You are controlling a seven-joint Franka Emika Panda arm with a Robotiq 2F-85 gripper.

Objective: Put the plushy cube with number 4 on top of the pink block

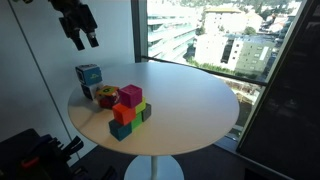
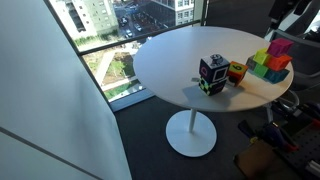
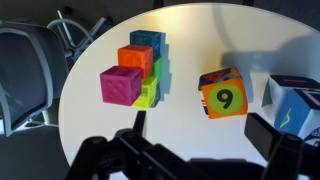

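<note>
Near pink block [image 3: 122,86], cube [image 3: 224,97] with 9

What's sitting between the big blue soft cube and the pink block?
A smaller multicoloured cube with a 9 on its face. The wrist view shows it most clearly, between the plushy cube and the pink block.

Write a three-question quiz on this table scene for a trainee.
1. True or false: the gripper is holding the plushy cube.
2. Which number shows on the multicoloured cube in the wrist view?
3. What rests on top of the pink block? A) nothing B) the plushy cube C) the multicoloured cube

Key: 1 false, it hangs open above the table; 2 nine; 3 A.
</note>
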